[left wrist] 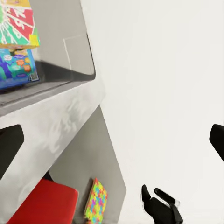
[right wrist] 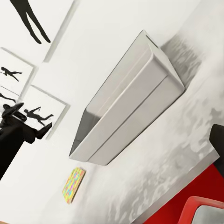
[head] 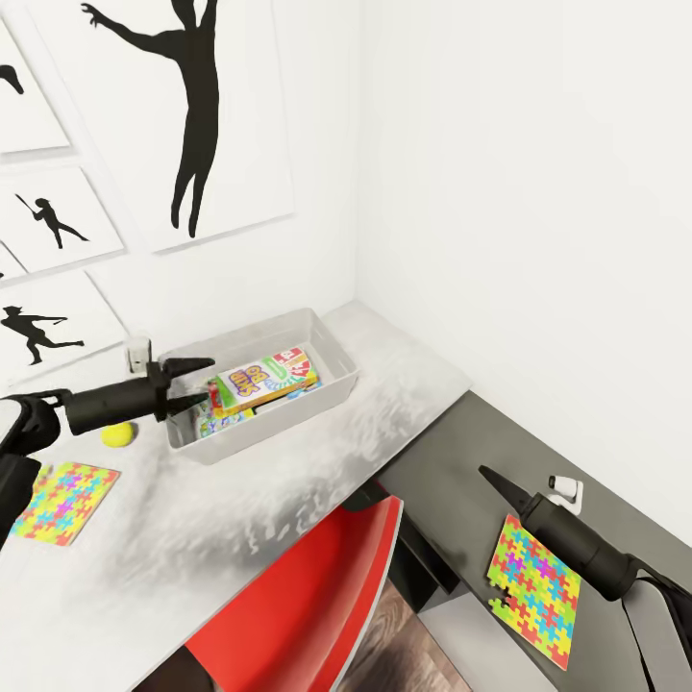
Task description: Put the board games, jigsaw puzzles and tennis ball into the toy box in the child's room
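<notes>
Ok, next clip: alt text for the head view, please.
A pale grey toy box holding board games sits on a speckled corner desk, the left gripper open at its rim. A tennis ball and jigsaw puzzle lie left; another puzzle lies near the right gripper.

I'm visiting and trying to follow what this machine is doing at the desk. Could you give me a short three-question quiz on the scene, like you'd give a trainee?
1. True or false: the toy box already holds board games.
2. Which toy lies nearest the left gripper?
A. the tennis ball
B. the jigsaw puzzle on the dark top
C. a teddy bear
3. Fill in: the other jigsaw puzzle lies flat on the ____ grey speckled top, outside the box.

Key
1. True: printed game boxes lie inside.
2. A.
3. pale. The left gripper's fingers stand apart at the box's rim, holding nothing; the right gripper hangs above the dark-top puzzle.
</notes>
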Available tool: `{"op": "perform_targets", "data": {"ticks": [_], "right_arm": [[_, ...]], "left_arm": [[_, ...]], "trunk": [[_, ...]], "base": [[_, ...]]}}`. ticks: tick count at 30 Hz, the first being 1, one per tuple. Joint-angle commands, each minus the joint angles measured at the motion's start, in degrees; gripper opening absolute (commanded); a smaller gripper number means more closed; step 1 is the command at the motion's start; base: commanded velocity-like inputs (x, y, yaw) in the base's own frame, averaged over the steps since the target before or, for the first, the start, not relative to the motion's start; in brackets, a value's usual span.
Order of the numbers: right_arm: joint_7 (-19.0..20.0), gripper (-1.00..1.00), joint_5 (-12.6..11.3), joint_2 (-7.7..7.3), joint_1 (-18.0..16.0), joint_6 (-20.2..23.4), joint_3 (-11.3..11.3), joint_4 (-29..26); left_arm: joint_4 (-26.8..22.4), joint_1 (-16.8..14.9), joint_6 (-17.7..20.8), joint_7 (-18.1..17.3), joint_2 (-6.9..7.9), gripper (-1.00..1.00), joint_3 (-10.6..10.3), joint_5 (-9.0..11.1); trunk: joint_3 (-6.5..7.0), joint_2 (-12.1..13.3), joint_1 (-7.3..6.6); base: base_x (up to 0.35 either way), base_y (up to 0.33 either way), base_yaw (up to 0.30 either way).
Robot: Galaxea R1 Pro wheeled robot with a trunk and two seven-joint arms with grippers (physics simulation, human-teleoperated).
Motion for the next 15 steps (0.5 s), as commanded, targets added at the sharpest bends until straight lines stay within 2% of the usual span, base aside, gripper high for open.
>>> {"op": "perform_targets", "data": {"ticks": [1, 4, 7, 8, 10, 11, 12, 13, 14, 15], "right_arm": [[0.0, 1.00, -0.3, 0.00, 0.0, 0.4, 0.0, 0.0], [0.0, 1.00, -0.3, 0.00, 0.0, 0.3, 0.0, 0.0], [0.0, 1.00, -0.2, 0.00, 0.0, 0.3, 0.0, 0.0], [0.0, 1.00, -0.2, 0.00, 0.0, 0.3, -0.1, 0.0], [0.0, 1.00, -0.2, -0.02, 0.0, 0.3, -0.1, 0.0], [0.0, 1.00, -0.2, -0.03, 0.0, 0.3, -0.1, 0.0], [0.0, 1.00, -0.2, -0.04, 0.0, 0.3, -0.1, 0.0], [0.0, 1.00, -0.2, -0.05, 0.0, 0.3, -0.1, 0.0], [0.0, 1.00, -0.2, -0.03, 0.0, 0.3, -0.1, 0.0], [0.0, 1.00, -0.1, -0.03, 0.0, 0.3, -0.1, 0.0]], "left_arm": [[-0.2, 1.3, 0.0, 0.5, 0.35, 1.00, 0.0, 0.9], [-1.4, 7.6, 0.0, 0.4, 1.23, 1.00, 0.8, 1.2], [-1.9, 11.0, 0.0, -0.3, 1.53, 1.00, 2.3, 1.3], [-2.1, 13.4, 0.0, -1.4, 1.65, 1.00, 3.4, 1.3], [-2.3, 16.1, 0.0, -3.5, 1.72, 1.00, 4.5, 1.4], [-2.3, 17.6, 0.0, -5.1, 1.74, 1.00, 5.0, 1.4], [-2.4, 20.5, 0.0, -8.9, 1.78, 1.00, 6.0, 1.4], [-2.4, 22.0, 0.0, -11.1, 1.80, 1.00, 6.4, 1.4], [-2.4, 24.6, 0.0, -16.0, 1.81, 1.00, 7.2, 1.2], [-2.4, 25.9, 0.0, -18.5, 1.84, 1.00, 7.4, 1.1]], "trunk": [[-0.09, -0.1, 0.03], [-0.09, -0.1, 0.03], [-0.09, -0.1, 0.03], [-0.09, -0.1, 0.03], [-0.09, -0.1, 0.03], [-0.09, -0.1, 0.03], [-0.09, -0.1, 0.03], [-0.09, -0.1, 0.03], [-0.09, -0.1, 0.03], [-0.09, -0.1, 0.03]], "base": [[0.000, 0.000, 0.000], [0.000, 0.000, 0.000], [0.000, 0.000, 0.000], [0.000, 0.000, 0.000], [0.000, 0.000, 0.000], [0.000, 0.000, 0.000], [0.000, 0.000, 0.000], [0.000, 0.000, 0.000], [0.000, 0.000, 0.000], [0.000, 0.000, 0.000]]}}
